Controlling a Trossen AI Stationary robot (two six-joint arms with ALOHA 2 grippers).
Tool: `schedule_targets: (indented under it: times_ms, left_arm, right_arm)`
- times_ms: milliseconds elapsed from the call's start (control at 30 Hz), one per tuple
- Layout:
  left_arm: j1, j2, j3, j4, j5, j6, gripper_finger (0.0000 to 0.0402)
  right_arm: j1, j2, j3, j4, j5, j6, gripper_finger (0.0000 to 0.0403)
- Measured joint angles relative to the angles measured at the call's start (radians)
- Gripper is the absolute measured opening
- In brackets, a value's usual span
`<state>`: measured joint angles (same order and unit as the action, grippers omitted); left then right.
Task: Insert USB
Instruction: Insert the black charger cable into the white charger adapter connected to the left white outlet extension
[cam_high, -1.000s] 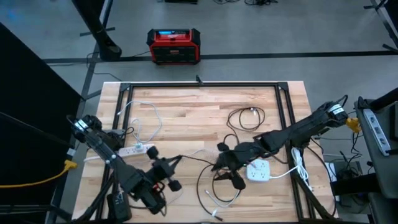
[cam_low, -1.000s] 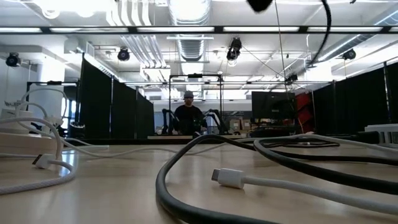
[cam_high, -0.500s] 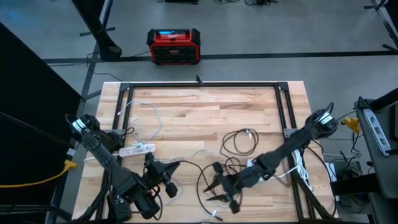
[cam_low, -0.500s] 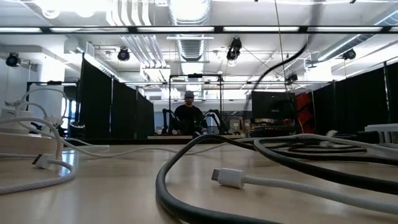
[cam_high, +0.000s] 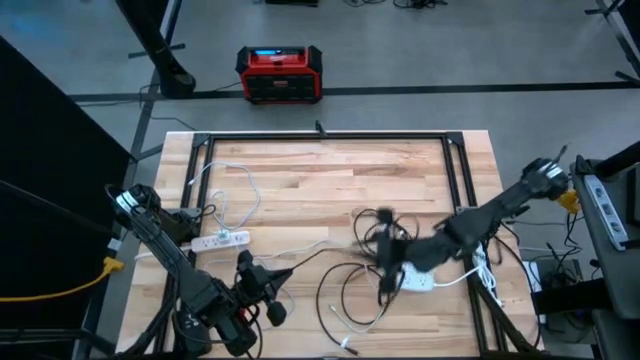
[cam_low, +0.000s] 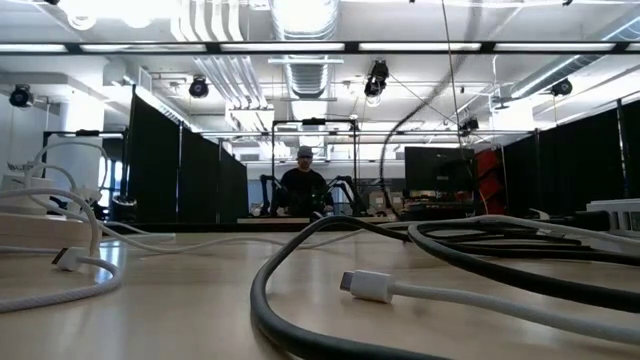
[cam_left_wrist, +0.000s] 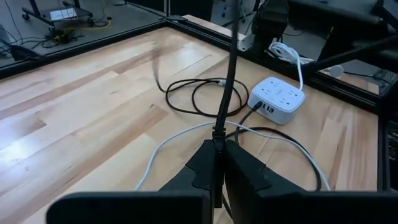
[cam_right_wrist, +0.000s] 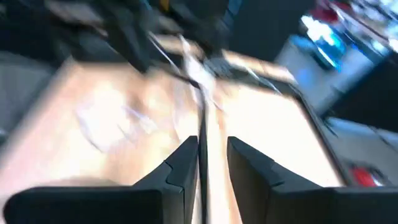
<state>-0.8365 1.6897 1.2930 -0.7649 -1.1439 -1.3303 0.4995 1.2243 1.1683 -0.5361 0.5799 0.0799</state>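
My left end effector (cam_left_wrist: 219, 163) pinches the black cable (cam_left_wrist: 229, 81); my right end effector (cam_right_wrist: 208, 163) is partly open. Tugging could drag the white power hub (cam_left_wrist: 277, 98) off target.

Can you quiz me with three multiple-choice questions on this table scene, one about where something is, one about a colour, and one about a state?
1. Where is the square white power hub?
A. On the table's right half, beside the right gripper
B. On the floor
C. At the table's far left corner

2. What colour is the boxy unit on the floor beyond the table?
A. Blue
B. Red and black
C. Yellow

3. How is the left gripper?
A. Wide open, empty
B. Out of sight
C. Shut on a black cable

Answers: 1 A, the high view shows the hub right of centre by that arm. 2 B, its casing is red with black trim. 3 C, the left wrist view shows the fingers pinched on the cable.
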Motion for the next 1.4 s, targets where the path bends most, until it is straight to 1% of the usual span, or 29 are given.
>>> schedule_targets:
  times_ms: [100, 133, 200, 300, 367, 433, 533, 567, 633, 667, 733, 767, 867, 933, 967, 1033, 1067, 1167, 1200, 1233, 1300, 1400]
  left_arm:
    - [0.006, 0.0, 0.0, 0.004, 0.001, -0.015, 0.0007]
    - [0.006, 0.0, 0.0, 0.004, 0.002, -0.015, 0.0007]
    - [0.011, 0.0, 0.0, 0.004, 0.003, -0.015, 0.0007]
    - [0.015, 0.0, 0.0, 0.004, 0.003, -0.015, 0.0007]
    - [0.02, 0.003, 0.0, 0.003, 0.0, -0.015, 0.0007]
    - [0.021, 0.006, 0.0, 0.001, -0.004, -0.015, 0.0007]
    - [0.025, 0.011, 0.0, 0.001, -0.012, -0.015, 0.0007]
    - [0.026, 0.011, 0.0, 0.002, -0.016, -0.015, 0.0007]
    - [0.029, 0.011, 0.0, 0.002, -0.018, -0.015, 0.0007]
    - [0.031, 0.011, 0.0, 0.002, -0.019, -0.015, 0.0007]
    - [0.037, 0.011, 0.0, 0.002, -0.021, -0.014, 0.0007]
    - [0.039, 0.011, 0.0, 0.002, -0.022, -0.014, 0.0007]
    - [0.047, 0.011, 0.0, 0.002, -0.023, -0.014, 0.0007]
    - [0.048, 0.011, 0.0, 0.003, -0.024, -0.013, 0.0007]
    - [0.049, 0.011, 0.0, 0.003, -0.024, -0.013, 0.0007]
    - [0.047, 0.011, 0.0, 0.004, -0.022, -0.013, 0.0007]
    - [0.045, 0.011, 0.0, 0.005, -0.017, -0.013, 0.0007]
    - [0.036, 0.011, 0.0, 0.01, 0.001, -0.012, 0.0007]
    - [0.033, 0.011, 0.0, 0.014, 0.006, -0.005, 0.0007]
    - [0.031, 0.011, 0.0, 0.022, 0.008, 0.007, 0.0007]
    - [0.028, 0.011, 0.0, 0.047, 0.009, 0.034, 0.0007]
    - [0.028, 0.011, 0.0, 0.116, 0.01, 0.108, 0.0007]
  right_arm:
    - [-0.005, -0.071, -0.005, -0.135, 0.002, 0.109, 0.0147]
    - [-0.005, -0.086, -0.012, -0.15, -0.002, 0.149, 0.0163]
    - [-0.002, -0.102, -0.033, -0.127, -0.041, 0.225, 0.019]
    - [0.032, -0.104, -0.111, 0.012, -0.173, 0.259, 0.0218]
    - [0.059, -0.083, -0.191, 0.195, -0.246, 0.253, 0.0228]
    - [0.092, -0.043, -0.286, 0.433, -0.319, 0.251, 0.0232]
    - [0.14, 0.064, -0.407, 0.913, -0.42, 0.219, 0.0231]
    - [0.154, 0.111, -0.43, 1.066, -0.433, 0.207, 0.0229]
    - [0.172, 0.219, -0.444, 1.31, -0.439, 0.188, 0.0223]
    - [0.174, 0.275, -0.441, 1.397, -0.441, 0.176, 0.022]
    - [0.165, 0.387, -0.407, 1.503, -0.473, 0.152, 0.0214]
    - [0.159, 0.444, -0.376, 1.529, -0.493, 0.141, 0.0212]
    - [0.144, 0.592, -0.256, 1.535, -0.52, 0.101, 0.0207]
    - [0.136, 0.671, -0.182, 1.522, -0.511, 0.015, 0.0207]
    - [0.133, 0.699, -0.15, 1.505, -0.486, -0.047, 0.0206]
    - [0.126, 0.726, -0.1, 1.444, -0.371, -0.141, 0.0206]
    - [0.124, 0.726, -0.082, 1.399, -0.277, -0.161, 0.0206]
    - [0.115, 0.691, -0.045, 1.205, 0.044, -0.162, 0.0206]
    - [0.11, 0.672, -0.04, 1.15, 0.122, -0.158, 0.0206]
    - [0.1, 0.656, -0.038, 1.112, 0.164, -0.159, 0.0206]
    - [0.079, 0.619, -0.038, 1.095, 0.141, -0.173, 0.0206]
    - [0.031, 0.57, -0.041, 1.098, 0.007, -0.153, 0.0206]
